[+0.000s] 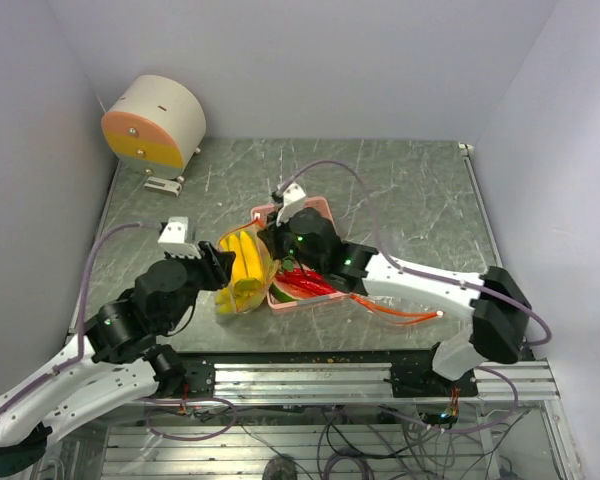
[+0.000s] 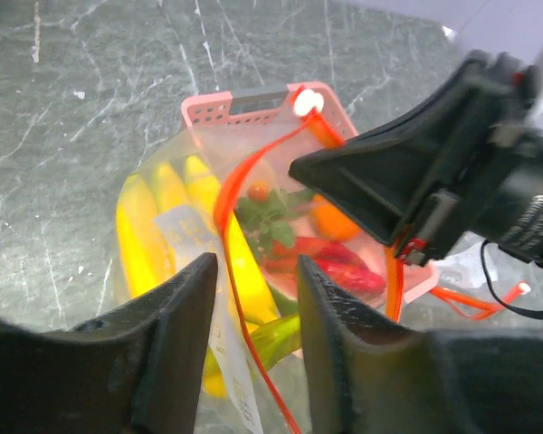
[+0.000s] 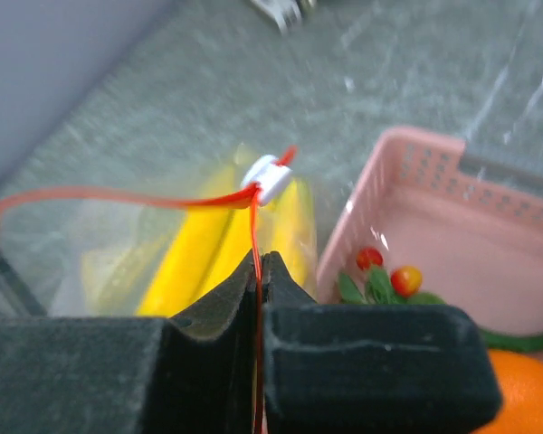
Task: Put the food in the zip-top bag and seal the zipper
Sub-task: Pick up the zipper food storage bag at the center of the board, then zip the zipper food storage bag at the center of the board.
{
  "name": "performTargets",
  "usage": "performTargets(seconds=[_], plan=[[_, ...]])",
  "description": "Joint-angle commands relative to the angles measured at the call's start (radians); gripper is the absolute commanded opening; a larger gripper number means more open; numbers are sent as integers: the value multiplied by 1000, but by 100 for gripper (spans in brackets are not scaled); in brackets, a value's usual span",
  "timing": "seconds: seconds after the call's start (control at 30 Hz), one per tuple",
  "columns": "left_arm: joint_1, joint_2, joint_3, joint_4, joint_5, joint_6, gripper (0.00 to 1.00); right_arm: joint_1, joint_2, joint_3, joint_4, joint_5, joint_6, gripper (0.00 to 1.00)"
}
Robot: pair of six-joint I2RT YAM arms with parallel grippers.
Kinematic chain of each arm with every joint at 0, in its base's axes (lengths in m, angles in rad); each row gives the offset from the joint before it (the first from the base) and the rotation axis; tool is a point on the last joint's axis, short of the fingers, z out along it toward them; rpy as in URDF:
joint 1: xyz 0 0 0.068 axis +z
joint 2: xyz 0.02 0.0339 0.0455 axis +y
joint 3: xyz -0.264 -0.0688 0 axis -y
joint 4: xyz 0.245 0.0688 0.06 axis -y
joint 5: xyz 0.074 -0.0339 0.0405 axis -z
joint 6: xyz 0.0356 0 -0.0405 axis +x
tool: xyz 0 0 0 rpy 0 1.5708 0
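Right claw [image 3: 258,262] clamped shut on the orange-red zipper [image 3: 118,196], just below its white slider [image 3: 268,178]. Left claw [image 2: 258,298] spread apart, with the edge of the zip-top bag [image 2: 154,176] between its fingers; contact unclear. Just beyond the right claw, inside the clear bag, yellow bananas [image 3: 195,249]. To that claw's right, a pink tray [image 3: 407,172] holding an orange [image 3: 525,389], red chili peppers [image 2: 339,262] and a watermelon slice [image 1: 285,293]. Underneath, a grey marbled bench [image 1: 410,190]. Pale walls [image 1: 330,60] all around. Far beyond the left claw, a cream-and-orange drum [image 1: 155,120]. White label [image 2: 195,235] on the bag, writing unreadable.
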Motion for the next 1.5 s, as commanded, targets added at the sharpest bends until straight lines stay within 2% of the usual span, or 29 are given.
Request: performTargets(seconds=[0.0,0.1,0.13,0.3,0.5,0.67,0.83,0.93,1.07,1.2,1.47], plan=[[-4,-27,148,-144,-33,12,63,2,-135,-20,283,-22,-41,0],[-4,-61,252,-256,-95,15,97,3,-185,-10,311,-137,-80,0],[-4,-77,282,-284,-106,18,100,2,-198,-4,318,-173,-89,0],[-4,-201,379,-315,-98,63,100,-3,-225,83,268,-341,-140,0],[-3,-335,347,-152,93,261,99,-62,-180,242,114,-676,-185,0],[-4,-258,373,-167,276,382,99,-145,-158,333,11,-1013,-190,0],[-3,-182,395,-108,441,474,100,-157,-174,362,-93,-1152,-253,0],[-4,-136,385,-60,536,522,100,-155,-184,347,-98,-1239,-249,0],[-4,-72,386,-49,612,550,99,-155,-220,306,-67,-1284,-238,0],[-4,-73,359,6,677,533,97,-155,-225,286,-48,-1239,-210,0],[-4,-65,325,78,675,498,94,-156,-195,272,-18,-1237,-169,0]])
